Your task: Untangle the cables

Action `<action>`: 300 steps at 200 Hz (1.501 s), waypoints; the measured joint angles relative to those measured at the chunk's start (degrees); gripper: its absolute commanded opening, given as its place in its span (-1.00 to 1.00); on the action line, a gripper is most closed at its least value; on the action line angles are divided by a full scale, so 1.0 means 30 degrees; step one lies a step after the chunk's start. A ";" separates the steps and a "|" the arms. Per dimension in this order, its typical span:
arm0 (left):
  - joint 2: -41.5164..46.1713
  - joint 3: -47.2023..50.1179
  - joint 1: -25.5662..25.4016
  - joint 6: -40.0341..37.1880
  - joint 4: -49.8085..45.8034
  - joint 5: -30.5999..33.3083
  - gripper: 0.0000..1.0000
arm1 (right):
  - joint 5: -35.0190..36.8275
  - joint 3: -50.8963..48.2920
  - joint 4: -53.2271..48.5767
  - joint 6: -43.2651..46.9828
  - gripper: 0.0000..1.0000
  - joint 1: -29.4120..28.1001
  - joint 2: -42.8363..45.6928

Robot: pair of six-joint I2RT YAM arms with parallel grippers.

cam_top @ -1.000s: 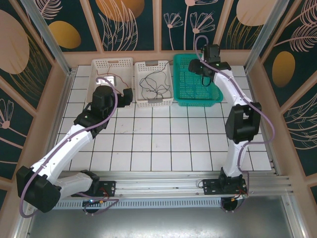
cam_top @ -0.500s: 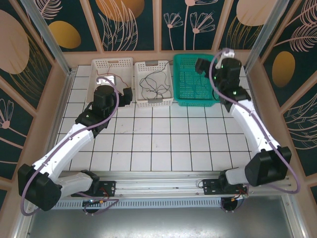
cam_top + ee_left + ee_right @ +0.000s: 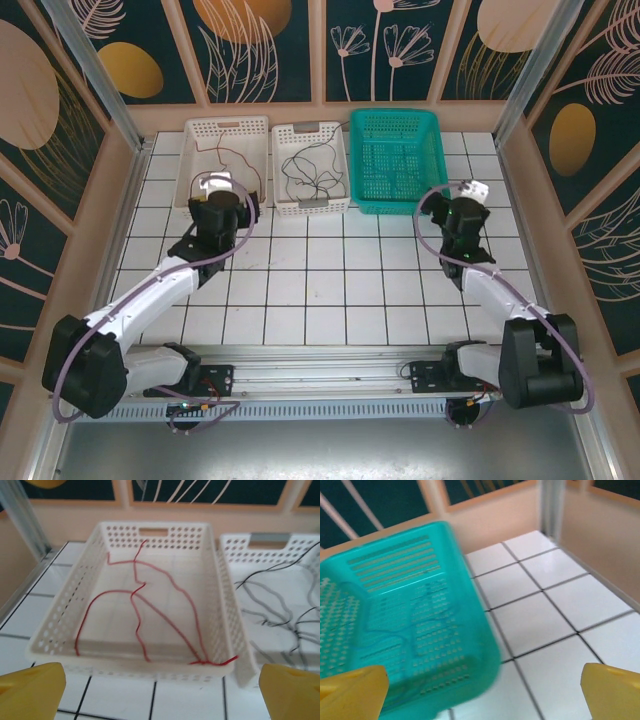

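Since the open right fingers (image 3: 351,692) left the teal basket (image 3: 400,165), left fingers (image 3: 31,690) stay open.

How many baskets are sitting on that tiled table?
3, in a row along the back edge: the left white basket, the middle white basket, and the teal basket on the right.

- A white tiled table (image 3: 330,290) with dark grout lines.
- At its far edge, three baskets stand in a row, close side by side:
- left white basket (image 3: 228,122)
- middle white basket (image 3: 311,128)
- teal basket (image 3: 438,150), on the right
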State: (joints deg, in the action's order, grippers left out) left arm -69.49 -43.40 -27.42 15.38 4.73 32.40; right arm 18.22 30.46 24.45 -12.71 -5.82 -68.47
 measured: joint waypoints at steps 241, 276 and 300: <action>-0.5289 0.8204 0.7009 -0.4044 1.7595 -0.2616 0.97 | 0.1515 -0.5326 1.3719 0.3643 0.98 -0.0015 -0.5661; -0.5399 0.8255 0.8357 -0.3971 1.8615 -0.5093 0.98 | 0.1625 -0.5457 1.4258 0.3774 0.98 0.0022 -0.5654; -0.5501 0.8823 0.8502 -0.3971 2.0028 -0.6404 0.98 | -0.2106 -0.7402 1.7609 0.3694 0.98 0.2098 -0.6171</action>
State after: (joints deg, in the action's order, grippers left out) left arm -86.00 -16.93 -1.91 3.46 64.82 13.19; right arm 11.90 8.25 77.28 -1.63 0.47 -86.98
